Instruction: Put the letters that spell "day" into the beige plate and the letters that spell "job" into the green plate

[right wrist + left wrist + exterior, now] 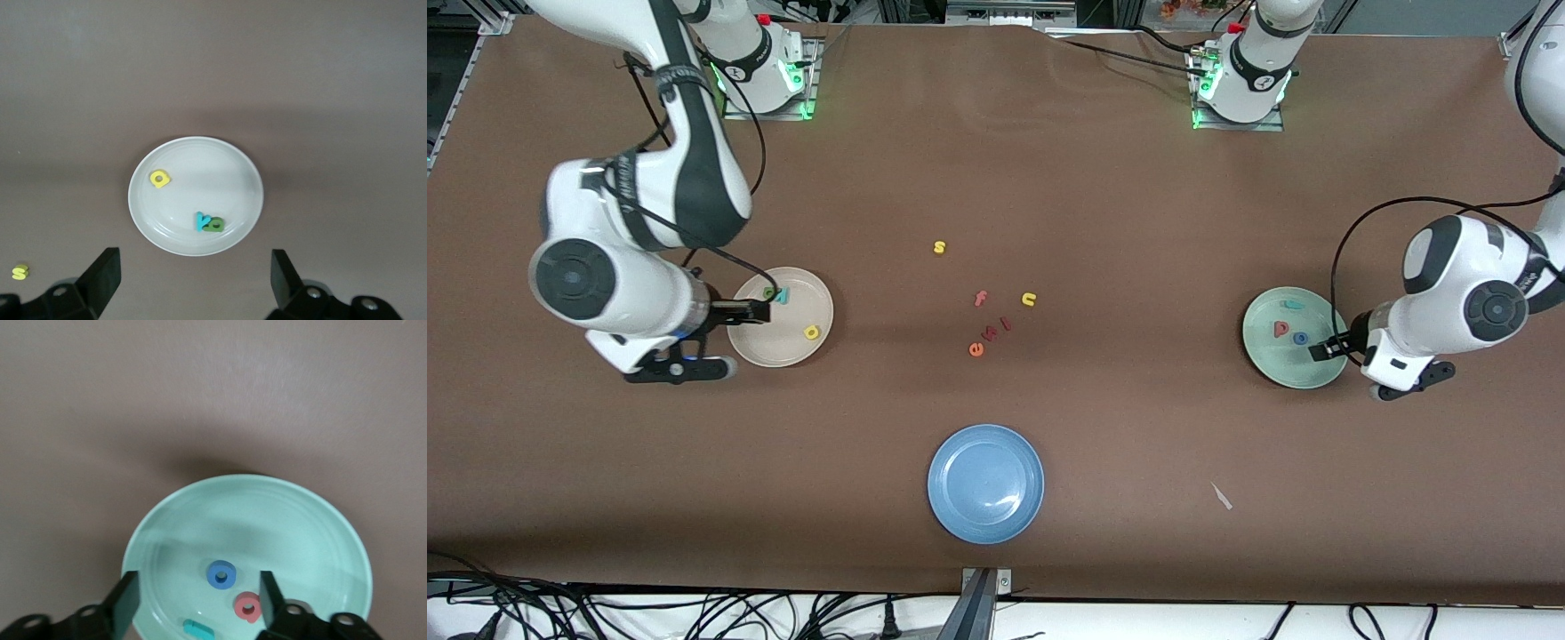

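Closing stage of the sort, both sets delivered. Beige plate (760,351) toward the right arm's end of the table, holding three letters: yellow looped letter (811,332) nearer the front camera, teal "y" (783,295) and dark green looped letter (768,292) touching each other nearer the bases. Right gripper (193,280) over that plate's edge, jaws spread wide, nothing between them.

Green plate (1285,373) toward the left arm's end, holding the pinkish-red looped letter (1280,330), blue ring "o" (1301,338) and teal hooked "j" (1293,305), all apart from one another. Left gripper (200,607) low over this plate's edge, jaws wide apart and empty, blue ring lying just in front of them.

Between the plates, at mid-table: yellow "s" (939,247), pink "f" (980,299), yellow "u" (1029,300), orange "e" (975,349) and two small reddish letters (996,329), shapes too small to read; blue plate (985,483) nearest the front camera, bare.

Judged status: sorting complete. Next move, by judgement: straight lift of both open grippers clear of the plate rims, without nudging the loose letters, then withdrawal to rest.
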You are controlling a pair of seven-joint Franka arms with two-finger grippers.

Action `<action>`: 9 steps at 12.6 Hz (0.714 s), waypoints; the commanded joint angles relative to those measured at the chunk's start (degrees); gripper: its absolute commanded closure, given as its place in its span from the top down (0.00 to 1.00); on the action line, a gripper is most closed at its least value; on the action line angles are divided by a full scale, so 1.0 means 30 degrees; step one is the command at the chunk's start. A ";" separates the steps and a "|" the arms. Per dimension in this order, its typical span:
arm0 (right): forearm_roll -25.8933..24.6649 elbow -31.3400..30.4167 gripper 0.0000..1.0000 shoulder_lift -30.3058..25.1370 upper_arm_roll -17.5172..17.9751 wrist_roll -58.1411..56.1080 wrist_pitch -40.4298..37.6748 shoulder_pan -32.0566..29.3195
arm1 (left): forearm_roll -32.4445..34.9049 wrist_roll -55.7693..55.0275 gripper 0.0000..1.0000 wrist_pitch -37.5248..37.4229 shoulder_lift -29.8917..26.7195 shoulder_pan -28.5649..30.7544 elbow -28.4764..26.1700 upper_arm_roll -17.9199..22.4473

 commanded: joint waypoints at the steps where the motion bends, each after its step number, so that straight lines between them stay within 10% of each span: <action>1: 0.0924 0.0952 0.99 -0.0938 0.0231 -0.0317 -0.1601 -0.1257 | -0.0798 0.0752 1.00 -0.3562 -0.0528 -0.0109 0.2480 -0.1337; 6: 0.0693 -0.0187 0.99 -0.5128 0.4214 -0.0608 -0.3421 -0.6089 | -0.0856 0.6105 1.00 -0.9831 -0.0557 -0.1710 0.8274 -0.2312; 9: -0.0387 -0.1825 0.99 -0.7122 0.5591 -0.1079 -0.3512 -0.7469 | -0.2662 0.8046 1.00 -1.1338 -0.0877 -0.5398 1.2267 0.1394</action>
